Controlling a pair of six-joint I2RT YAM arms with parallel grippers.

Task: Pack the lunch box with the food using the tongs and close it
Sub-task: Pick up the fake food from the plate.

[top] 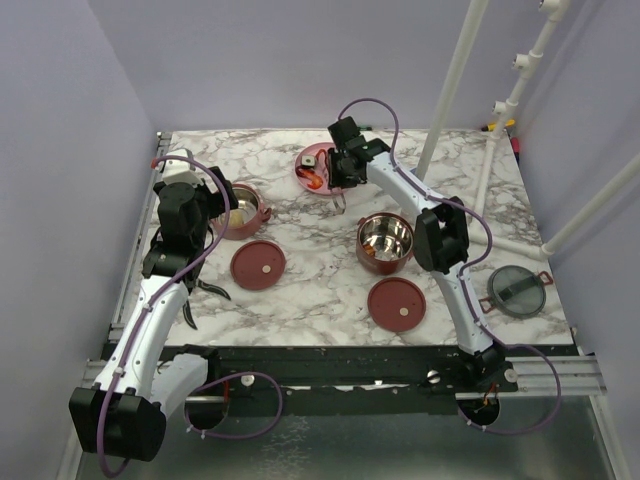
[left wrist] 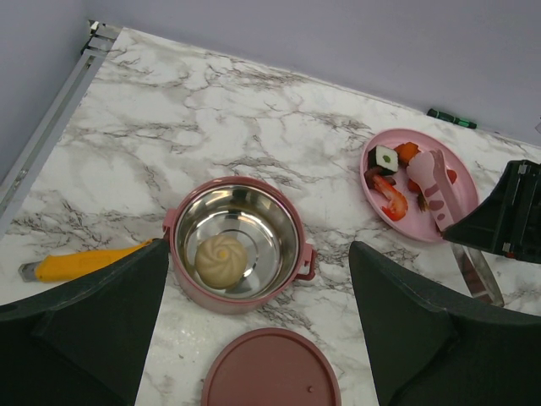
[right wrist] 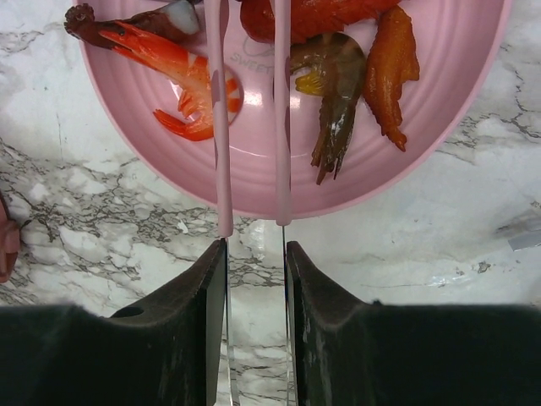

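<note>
The lunch box lies in separate parts. One dusty-red tier [top: 243, 208] [left wrist: 238, 245] holds a tan round bun [left wrist: 221, 258]. The other tier [top: 385, 240] stands mid-table. Two maroon lids [top: 258, 265] [top: 396, 303] and the clear grey lid [top: 517, 291] lie flat. The food, a red shrimp [right wrist: 169, 59], a brown shrimp [right wrist: 334, 93] and an orange piece [right wrist: 393, 63], lies on the pink plate [right wrist: 254, 182] [top: 318, 165]. My right gripper [right wrist: 254, 254] [top: 340, 170] is shut on the pink tongs [right wrist: 221, 127], whose arms reach over the plate. My left gripper [left wrist: 258, 288] [top: 215, 205] hangs open above the bun tier, holding nothing.
A yellow-handled tool [left wrist: 80, 264] lies left of the bun tier. Black-handled pliers [top: 205, 290] rest near the left arm. White pipe posts [top: 455, 80] rise at the back right. Purple walls close in the table on the left and at the back.
</note>
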